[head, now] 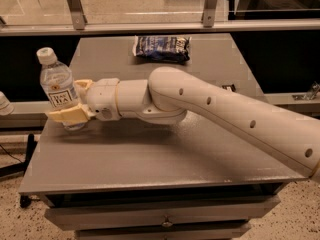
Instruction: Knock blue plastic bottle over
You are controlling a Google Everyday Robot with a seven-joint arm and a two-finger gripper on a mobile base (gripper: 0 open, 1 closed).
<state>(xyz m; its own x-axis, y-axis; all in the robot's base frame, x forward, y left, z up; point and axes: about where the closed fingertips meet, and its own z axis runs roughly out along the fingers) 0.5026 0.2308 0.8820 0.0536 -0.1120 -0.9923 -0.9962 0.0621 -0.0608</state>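
Observation:
The blue plastic bottle (56, 84) is clear with a white cap and a white label. It stands at the left edge of the grey table (160, 154), leaning slightly left. My gripper (71, 100) is at the bottle's lower half. Its cream fingers (67, 115) are spread, one in front of the bottle and one behind it. The front finger touches the bottle near its base. The white arm reaches in from the right across the table.
A dark blue crinkled snack bag (161, 48) lies at the table's far edge. A metal rail with posts (150, 26) runs behind the table. The bottle sits close to the table's left edge.

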